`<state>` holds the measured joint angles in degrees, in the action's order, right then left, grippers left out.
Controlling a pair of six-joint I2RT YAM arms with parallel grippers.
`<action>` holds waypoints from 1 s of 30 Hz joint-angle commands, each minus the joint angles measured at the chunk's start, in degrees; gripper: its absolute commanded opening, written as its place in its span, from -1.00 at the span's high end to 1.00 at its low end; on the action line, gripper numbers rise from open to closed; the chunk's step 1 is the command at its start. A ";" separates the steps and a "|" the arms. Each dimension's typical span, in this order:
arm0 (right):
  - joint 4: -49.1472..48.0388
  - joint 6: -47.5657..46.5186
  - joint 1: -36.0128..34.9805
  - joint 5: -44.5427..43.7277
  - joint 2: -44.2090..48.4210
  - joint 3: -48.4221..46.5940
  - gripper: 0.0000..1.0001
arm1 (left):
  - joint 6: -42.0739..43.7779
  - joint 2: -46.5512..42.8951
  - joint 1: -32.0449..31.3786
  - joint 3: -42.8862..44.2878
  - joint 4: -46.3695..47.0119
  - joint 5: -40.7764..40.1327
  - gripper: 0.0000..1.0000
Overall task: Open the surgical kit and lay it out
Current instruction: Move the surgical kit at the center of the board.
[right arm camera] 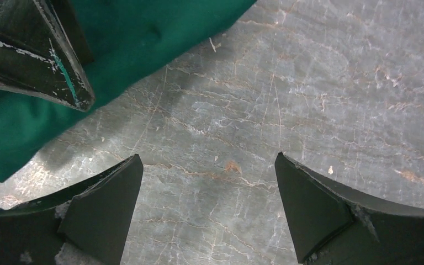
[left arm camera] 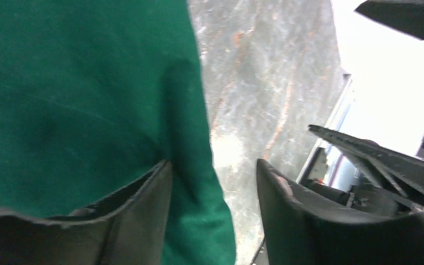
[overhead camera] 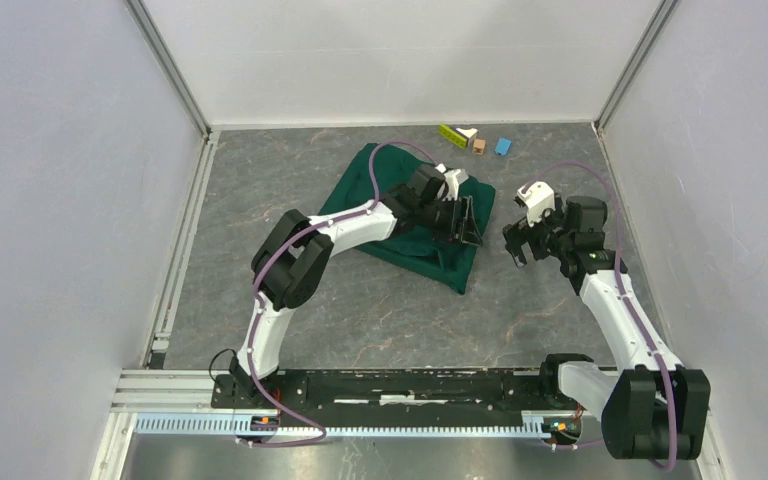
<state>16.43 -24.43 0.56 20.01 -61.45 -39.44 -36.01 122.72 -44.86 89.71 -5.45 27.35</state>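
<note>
Reaching from the left over the dark green cloth wrap (overhead camera: 430, 258), which lies bunched on the grey table (overhead camera: 380, 310) with its contents hidden, the left arm (overhead camera: 290, 262) is stretched low. Its left gripper (overhead camera: 470, 225) has the fingers apart at the right border of the cloth, and the edge runs between them unpinched. Further right, past a yellow-green block (overhead camera: 451, 133), a brown block (overhead camera: 479, 145) and a blue block (overhead camera: 502, 147) by the back wall, the right gripper (overhead camera: 516, 246) hangs over bare table just beside the wrap, fingers spread wide.
</note>
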 commanded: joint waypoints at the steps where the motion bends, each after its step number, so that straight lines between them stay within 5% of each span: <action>1: -3.09 -2.05 0.24 5.73 4.71 0.90 -0.95 | 2.00 -5.75 2.46 1.95 1.64 6.17 -0.54; 3: -2.80 -3.07 0.24 9.44 5.93 1.03 -0.95 | 5.41 -9.88 4.54 -0.36 1.12 5.50 -0.97; 4: -2.63 -3.63 0.04 11.63 6.25 1.16 -0.95 | 7.54 -12.17 5.77 -1.60 0.45 5.03 -1.00; 10: -2.55 -5.46 -10.33 7.80 4.00 1.03 -0.95 | 19.11 -25.00 15.26 -9.29 -5.03 -1.59 -1.00; 17: -4.36 -7.31 -25.30 -3.59 -3.98 0.22 -0.95 | 20.27 -27.87 29.59 -15.22 -7.00 -7.13 -1.00; 23: -5.46 -9.48 -33.35 -14.47 -11.58 -1.02 -0.95 | 20.14 -22.48 32.16 -15.51 -6.98 -8.67 -1.00; 30: -9.35 -12.20 -33.18 -27.23 -17.76 -5.37 -0.96 | 17.92 -21.96 34.96 -20.34 -5.01 -6.56 -0.97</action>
<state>10.90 -33.98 -33.41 4.36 -76.40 -40.56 -18.55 101.82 -11.81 71.00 -11.94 19.62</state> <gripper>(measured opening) 0.978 0.994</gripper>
